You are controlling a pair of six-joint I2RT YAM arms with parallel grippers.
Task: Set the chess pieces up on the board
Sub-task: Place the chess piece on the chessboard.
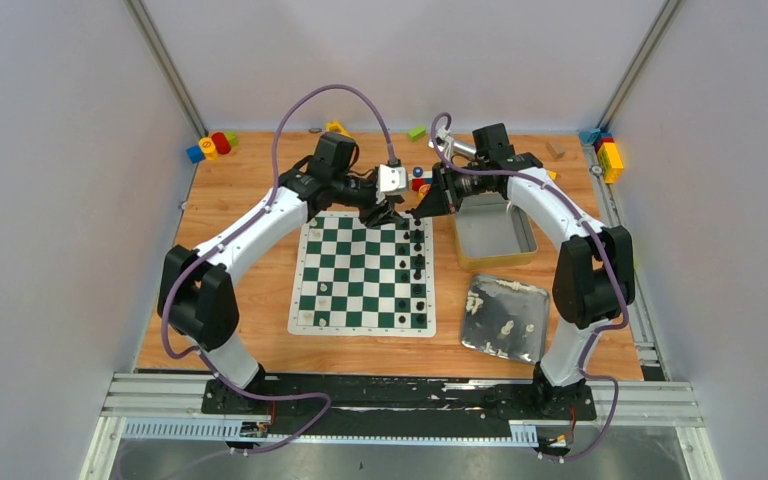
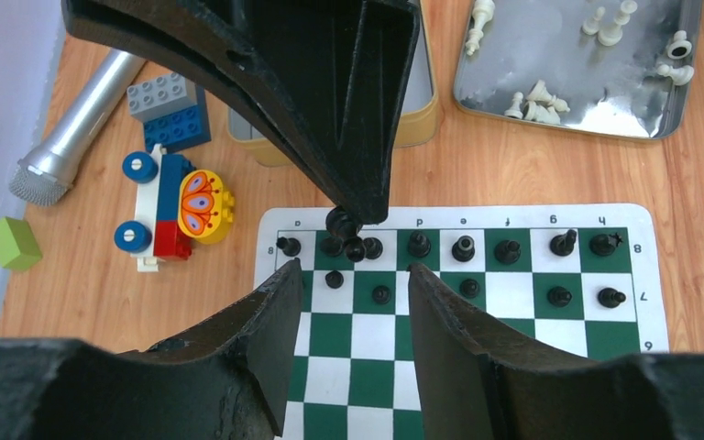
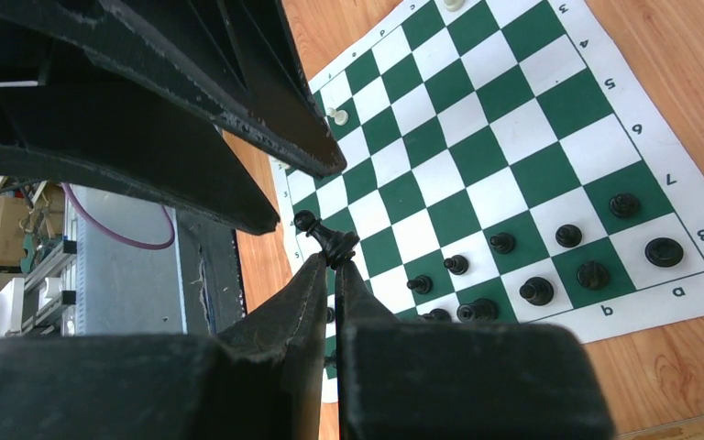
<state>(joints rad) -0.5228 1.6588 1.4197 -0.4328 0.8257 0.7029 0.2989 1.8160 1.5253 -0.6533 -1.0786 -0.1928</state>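
Note:
The green-and-white board (image 1: 350,262) lies on the wooden table, with black chess pieces (image 1: 418,272) standing in its two right-hand columns. My right gripper (image 1: 422,208) hangs over the board's far edge, shut on a small black piece (image 3: 325,236) that sticks out of its fingertips (image 3: 315,275). Facing it stands my left gripper (image 1: 388,212), jaws open, with nothing between them. In the left wrist view the held piece (image 2: 341,223) hangs just beyond my left gripper (image 2: 353,275), above the back-rank pieces (image 2: 463,247). A few cream pieces stand on the board's left side.
An empty metal tin (image 1: 493,232) sits right of the board. Nearer, a tin lid (image 1: 505,318) holds several cream pieces (image 2: 532,99). Toy blocks (image 2: 179,197), a silver microphone (image 2: 73,128) and a green cube (image 2: 14,243) lie beyond the board's far edge.

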